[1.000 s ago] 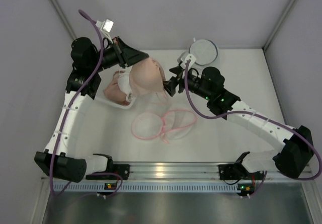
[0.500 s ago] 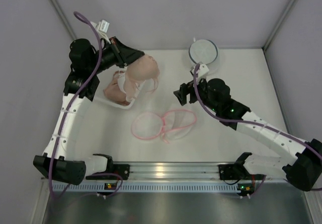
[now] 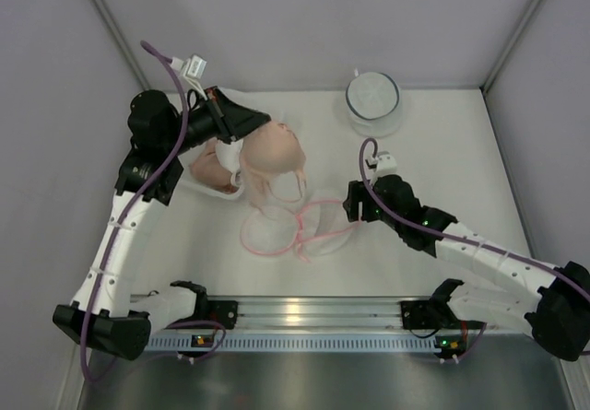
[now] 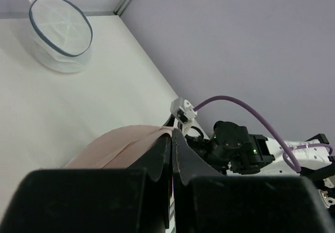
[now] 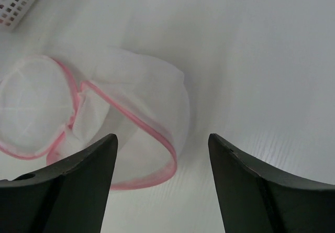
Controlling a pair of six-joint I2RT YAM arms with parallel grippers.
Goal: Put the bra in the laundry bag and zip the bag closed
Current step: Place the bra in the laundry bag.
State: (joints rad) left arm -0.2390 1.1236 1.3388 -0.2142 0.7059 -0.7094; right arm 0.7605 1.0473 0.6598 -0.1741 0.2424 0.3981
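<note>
From above I see a white tabletop [image 3: 452,152] boxed in by plain pale grey-lilac panels: a back wall [image 3: 313,23], a left wall [image 3: 41,115] and a right wall [image 3: 558,124]. Thin metal corner strips [image 3: 103,14] run down where the panels meet. Along the near edge lies a silver aluminium rail [image 3: 313,311] catching a bright glare, and below it a brushed metal ledge [image 3: 323,382]. The light is even and soft, with faint shadows. My right wrist view shows a dull sheen on the white surface.
</note>
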